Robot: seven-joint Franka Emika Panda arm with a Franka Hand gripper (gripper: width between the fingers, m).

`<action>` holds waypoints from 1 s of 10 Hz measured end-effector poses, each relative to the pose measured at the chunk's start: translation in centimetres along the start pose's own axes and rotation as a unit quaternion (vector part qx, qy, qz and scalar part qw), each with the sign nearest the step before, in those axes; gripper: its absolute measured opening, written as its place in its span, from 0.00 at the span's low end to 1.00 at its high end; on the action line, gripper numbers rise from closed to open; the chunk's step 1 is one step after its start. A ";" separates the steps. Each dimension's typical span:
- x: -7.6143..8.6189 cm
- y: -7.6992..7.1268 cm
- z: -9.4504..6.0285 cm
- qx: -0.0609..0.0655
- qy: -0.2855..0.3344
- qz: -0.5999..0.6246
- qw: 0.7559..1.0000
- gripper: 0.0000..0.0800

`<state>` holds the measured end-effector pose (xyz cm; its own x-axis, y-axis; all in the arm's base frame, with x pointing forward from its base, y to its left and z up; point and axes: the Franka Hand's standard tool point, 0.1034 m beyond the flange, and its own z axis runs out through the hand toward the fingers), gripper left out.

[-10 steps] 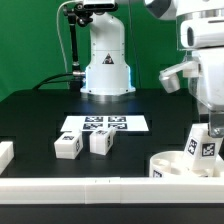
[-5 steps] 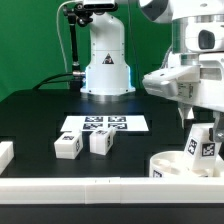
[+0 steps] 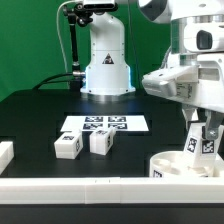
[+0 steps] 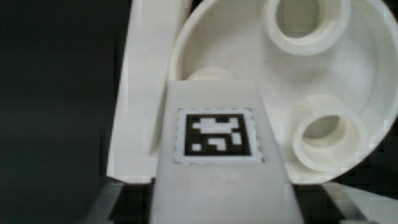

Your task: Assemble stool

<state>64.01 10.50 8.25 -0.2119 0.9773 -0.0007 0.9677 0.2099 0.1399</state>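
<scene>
Stool seat (image 3: 172, 163), one only, sits on the worktop (image 3: 40, 118) at the exterior view's lower right. Straight above it, the gripper (image 3: 200, 128) is clamped on one leg (image 3: 204, 146), its long axis near upright and pointing down at the seat. Further left, well apart, lie a loose leg (image 3: 68, 146) and a second loose leg (image 3: 100, 142). The marker board (image 3: 105, 124) lies behind them.

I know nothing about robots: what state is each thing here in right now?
gripper: shut on the held leg.
held leg: gripped, low over the seat; fitted or not, cannot tell.
seat: resting on the table, holes up, the visible holes empty.
loose leg nearer the seat: lying free on the table.
loose leg farther off: lying free, apart from the other.
marker board: flat on the table.
</scene>
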 end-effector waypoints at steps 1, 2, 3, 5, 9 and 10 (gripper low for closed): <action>0.0 0.0 0.0 0.000 0.000 0.012 1.000 0.42; 0.0 0.0 0.0 0.000 0.000 0.013 1.000 0.42; 0.0 0.0 0.0 0.000 0.000 0.050 0.999 0.42; 0.0 0.0 0.0 0.000 0.000 0.123 0.992 0.42; -0.3 -0.6 0.1 0.022 -0.004 0.305 0.952 0.43; -0.3 -0.6 0.1 0.022 -0.005 0.358 0.933 0.43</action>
<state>63.53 10.11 8.03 0.4927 0.8675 0.0681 0.8654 -0.4967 0.0665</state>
